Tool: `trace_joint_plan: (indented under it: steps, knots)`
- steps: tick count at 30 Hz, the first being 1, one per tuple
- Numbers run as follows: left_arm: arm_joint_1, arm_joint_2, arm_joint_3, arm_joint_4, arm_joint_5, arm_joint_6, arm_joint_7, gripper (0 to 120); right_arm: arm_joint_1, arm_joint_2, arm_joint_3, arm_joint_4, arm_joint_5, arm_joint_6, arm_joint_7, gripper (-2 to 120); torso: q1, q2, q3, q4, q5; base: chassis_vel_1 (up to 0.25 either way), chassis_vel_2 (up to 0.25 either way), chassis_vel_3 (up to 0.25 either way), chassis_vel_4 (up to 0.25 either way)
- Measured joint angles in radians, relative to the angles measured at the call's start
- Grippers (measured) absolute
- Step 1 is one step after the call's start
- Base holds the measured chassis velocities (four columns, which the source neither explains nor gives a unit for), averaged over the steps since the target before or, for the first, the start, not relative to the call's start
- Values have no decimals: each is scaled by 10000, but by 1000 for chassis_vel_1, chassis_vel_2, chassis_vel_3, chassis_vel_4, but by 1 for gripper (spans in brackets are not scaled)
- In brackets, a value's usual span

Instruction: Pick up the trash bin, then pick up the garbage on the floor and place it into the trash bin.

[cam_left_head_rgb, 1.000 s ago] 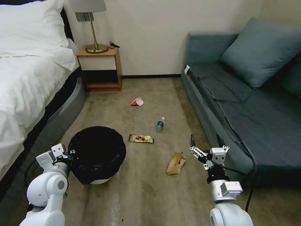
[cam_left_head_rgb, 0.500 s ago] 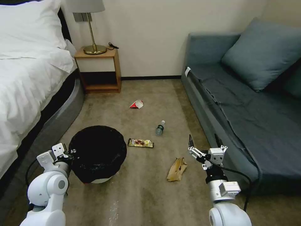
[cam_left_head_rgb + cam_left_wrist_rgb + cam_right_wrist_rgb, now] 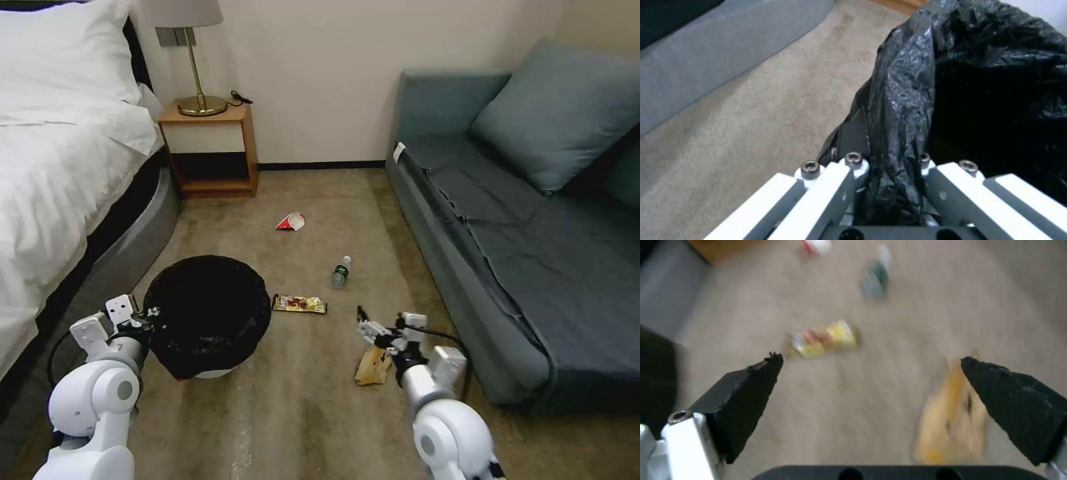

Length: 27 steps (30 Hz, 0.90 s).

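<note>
The trash bin [image 3: 208, 313], white with a black bag liner, sits low at the left beside the bed. My left gripper [image 3: 147, 317] is shut on its rim; in the left wrist view the gripper [image 3: 889, 170] pinches the black liner [image 3: 969, 83]. My right gripper [image 3: 375, 328] hangs open just above the tan-brown peel [image 3: 372, 367]. Its wrist view shows the gripper [image 3: 876, 386] spread wide, with the peel [image 3: 951, 420] near one fingertip. The rest of the garbage lies farther out on the carpet: a gold-brown wrapper [image 3: 299, 304], a small clear bottle [image 3: 341, 272] and a red-and-white packet [image 3: 291, 221].
A white bed [image 3: 60, 167] runs along the left. A wooden nightstand [image 3: 210, 150] with a brass lamp [image 3: 199, 73] stands at the back wall. A blue-grey sofa [image 3: 520, 227] closes off the right. Carpet lies open between them.
My right arm has swung left and down, bringing the open gripper over the peel. The bin in my left gripper has shifted slightly upward in the head view.
</note>
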Motion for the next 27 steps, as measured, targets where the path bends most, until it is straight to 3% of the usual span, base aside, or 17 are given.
trace_joint_plan:
  steps: [4,8,11,19,27]
  knots:
    - [12,-41,-29,173,35,0,45,4,1335,28,-521,-1665,1338,-330,1254,100,1,-1,1,1,0,0,0,0,0]
    - [49,-79,-30,278,104,0,81,4,2003,187,-786,-2577,1837,-378,1777,100,0,0,1,0,-2,0,0,0,0]
    - [105,-135,-99,365,195,0,126,4,3065,415,-1196,-4393,2811,-375,2804,100,0,0,1,2,-1,0,0,0,0]
    - [156,-191,-159,355,224,-1,131,4,3695,391,-1228,-6055,2829,-106,2936,100,1,-1,1,-1,-1,0,0,0,0]
    - [230,-198,-228,289,228,-1,140,4,4010,393,-1128,-7324,2367,275,2426,100,1,-1,0,-1,0,0,0,0,0]
